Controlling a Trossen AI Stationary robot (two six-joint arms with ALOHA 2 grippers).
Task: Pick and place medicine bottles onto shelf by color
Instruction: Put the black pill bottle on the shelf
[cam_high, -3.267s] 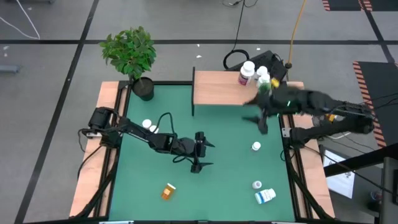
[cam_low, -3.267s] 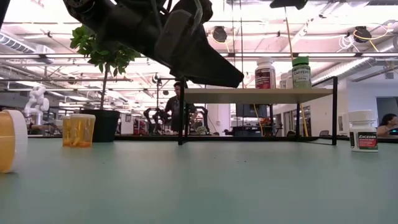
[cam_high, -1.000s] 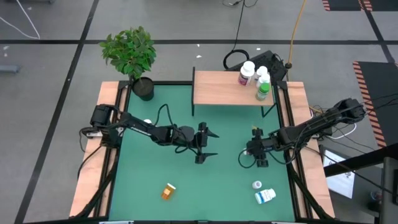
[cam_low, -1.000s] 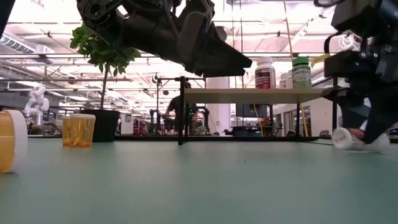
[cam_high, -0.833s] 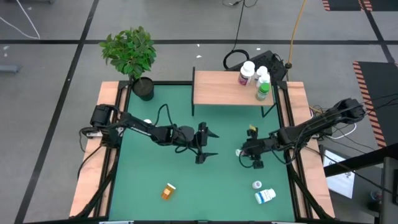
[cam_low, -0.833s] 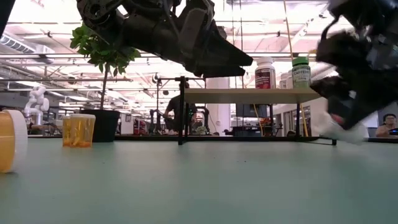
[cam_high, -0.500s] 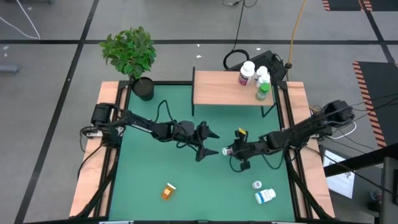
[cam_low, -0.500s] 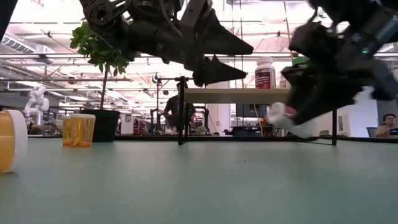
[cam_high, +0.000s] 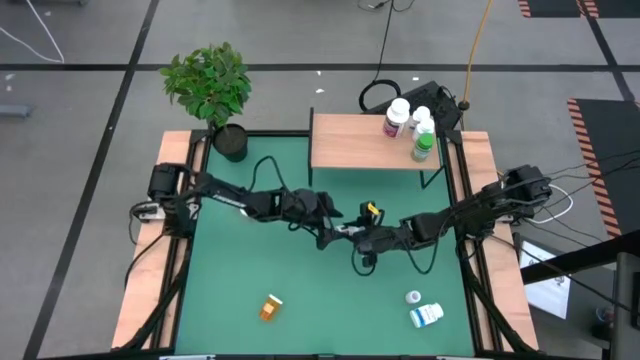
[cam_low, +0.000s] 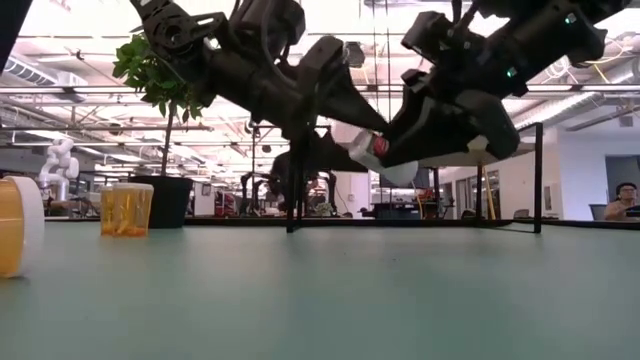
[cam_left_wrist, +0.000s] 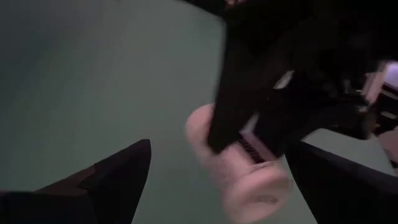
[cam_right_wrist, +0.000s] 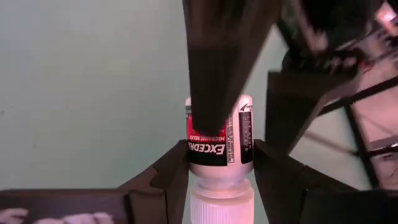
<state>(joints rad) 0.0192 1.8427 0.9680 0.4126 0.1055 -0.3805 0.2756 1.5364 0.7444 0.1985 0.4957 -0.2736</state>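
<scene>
At the centre of the high view the two arms meet above the green table (cam_high: 230, 290). The right gripper (cam_high: 362, 236) is clenched on a white Excedrin bottle (cam_right_wrist: 220, 147), its fingers pinching the labelled body just above the cap so that the far end sticks out toward the other arm. The left gripper (cam_high: 330, 229) faces it with jaws spread wide on either side of that free end; in the left wrist view the bottle shows pale between the dark fingers (cam_left_wrist: 118, 180), not yet pinched. This looks like a hand-over in mid-air, probably so the left arm can take a hold better suited to standing the bottle up.

In the low view the bottle (cam_low: 372, 146) hangs well clear of the table surface, so there is room beneath for either arm to dip.

The shelf (cam_high: 350, 145) sits at the upper middle of the high view, against the table's far edge. Its right end carries a dark red bottle (cam_high: 394, 122), a white bottle (cam_high: 423, 118) and a green bottle (cam_high: 422, 148) close together, with the left half bare, which leaves open space for a new colour group.

Still on the table are an amber bottle (cam_high: 270, 307) at lower centre, a small white bottle (cam_high: 413, 297) and a blue-labelled bottle (cam_high: 427, 316) lying at lower right, near the edge. A potted plant (cam_high: 212, 85) stands at the upper left corner, well apart from the work.
</scene>
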